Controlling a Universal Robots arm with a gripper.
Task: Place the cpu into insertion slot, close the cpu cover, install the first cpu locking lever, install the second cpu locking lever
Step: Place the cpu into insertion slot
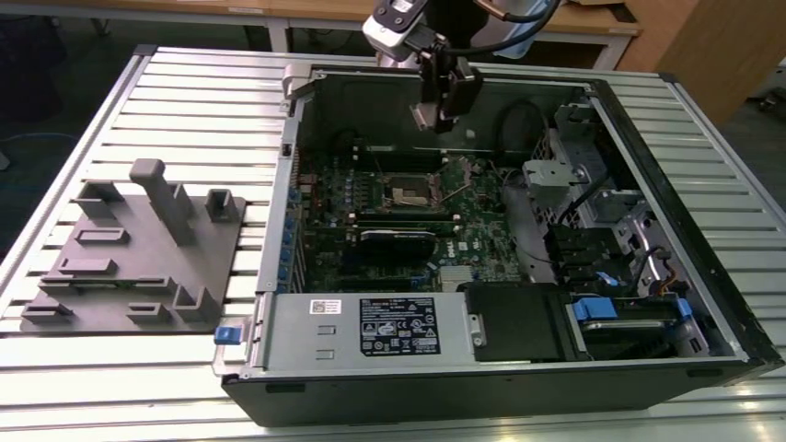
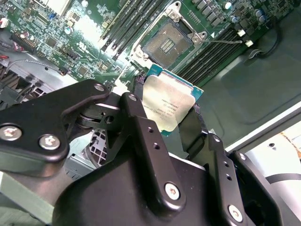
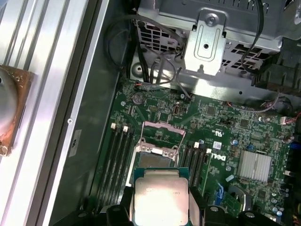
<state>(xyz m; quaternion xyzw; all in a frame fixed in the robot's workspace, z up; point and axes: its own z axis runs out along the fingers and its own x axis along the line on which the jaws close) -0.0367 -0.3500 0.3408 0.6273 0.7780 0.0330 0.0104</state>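
My tool grips the cpu by its edges, above the open insertion slot — this step calls for a level chip, square to the rim.

cpu: satin silvery metal top, green edge. hand: matt black, bright screw heads. slot: shiny metal rim. board: glossy green. table: ribbed matt aluminium. fixture: matt grey plastic.

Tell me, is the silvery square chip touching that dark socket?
Apart: second wrist view shows the silvery chip, clamped in the black pincer, hanging short of the dark socket.
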